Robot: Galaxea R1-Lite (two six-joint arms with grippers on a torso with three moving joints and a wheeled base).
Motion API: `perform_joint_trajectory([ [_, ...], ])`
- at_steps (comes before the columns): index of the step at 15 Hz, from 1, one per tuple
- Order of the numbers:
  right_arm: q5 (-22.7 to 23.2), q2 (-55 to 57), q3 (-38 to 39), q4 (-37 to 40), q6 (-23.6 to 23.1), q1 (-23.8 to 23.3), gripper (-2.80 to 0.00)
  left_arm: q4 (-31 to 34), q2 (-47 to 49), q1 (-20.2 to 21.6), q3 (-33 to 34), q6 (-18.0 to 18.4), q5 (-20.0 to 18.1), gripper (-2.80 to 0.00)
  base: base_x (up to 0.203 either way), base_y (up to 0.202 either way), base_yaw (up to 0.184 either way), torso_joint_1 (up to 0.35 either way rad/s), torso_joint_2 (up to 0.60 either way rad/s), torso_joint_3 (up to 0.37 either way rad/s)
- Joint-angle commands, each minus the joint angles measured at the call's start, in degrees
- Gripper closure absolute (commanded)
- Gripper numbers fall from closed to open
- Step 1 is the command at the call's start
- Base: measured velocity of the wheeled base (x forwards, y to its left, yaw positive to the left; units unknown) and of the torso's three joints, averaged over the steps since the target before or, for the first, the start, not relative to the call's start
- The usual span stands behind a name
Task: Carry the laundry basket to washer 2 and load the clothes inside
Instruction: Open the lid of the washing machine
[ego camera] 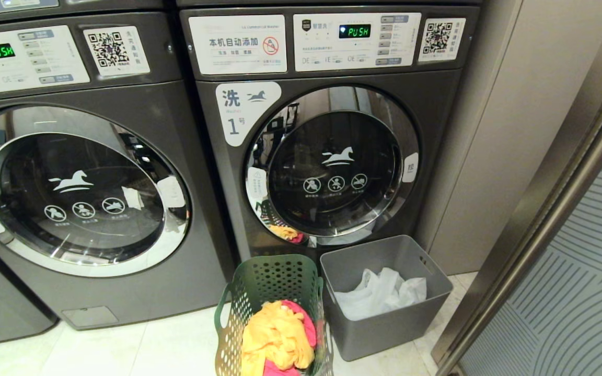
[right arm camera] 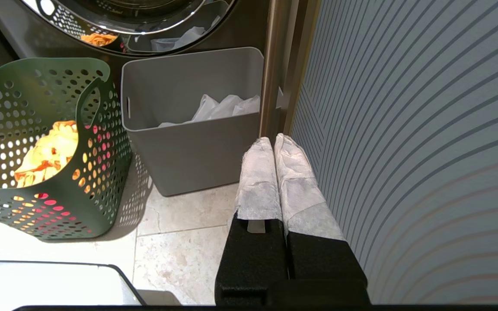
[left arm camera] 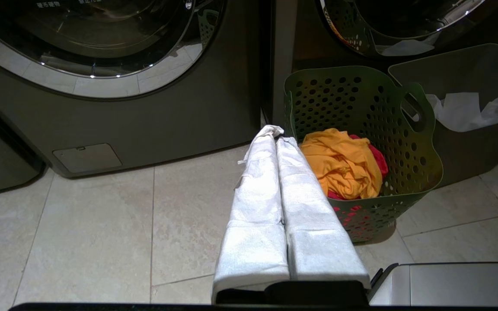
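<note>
Pale tiled floor (ego camera: pixel 123 350) is bearing the laundry basket (ego camera: pixel 275 292) and, just beside it, a grey bin (ego camera: pixel 384 318); both are standing upright before the washers.

Indoor lighting was even and fairly bright; glare streaked the chrome door rim (ego camera: pixel 408 136) at three o'clock, everything sharp.

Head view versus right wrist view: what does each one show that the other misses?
Head only: control panels reading PUSH and the washer labelled 1. Right wrist only: the shut right end effector beside a striped panel. Both: the laundry basket holding the clothes, next to the grey bin with white material.
</note>
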Motion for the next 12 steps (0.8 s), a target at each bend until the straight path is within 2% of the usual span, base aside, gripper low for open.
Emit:
perform_joint_trajectory([
  [1, 0.1, 0.1, 0.0, 0.1, 0.0, 0.0, 0.00, 0.0, 0.1, 0.0, 0.0, 0.0, 0.1, 0.00, 0.000, 0.000, 0.000, 0.000, 0.00, 0.000],
  [12, 0.1, 0.0, -0.1, 0.1, 0.1, 0.0, 0.00, 0.0, 0.1, 0.0, 0.0, -0.1, 0.0, 0.00, 0.000, 0.000, 0.000, 0.000, 0.00, 0.000],
])
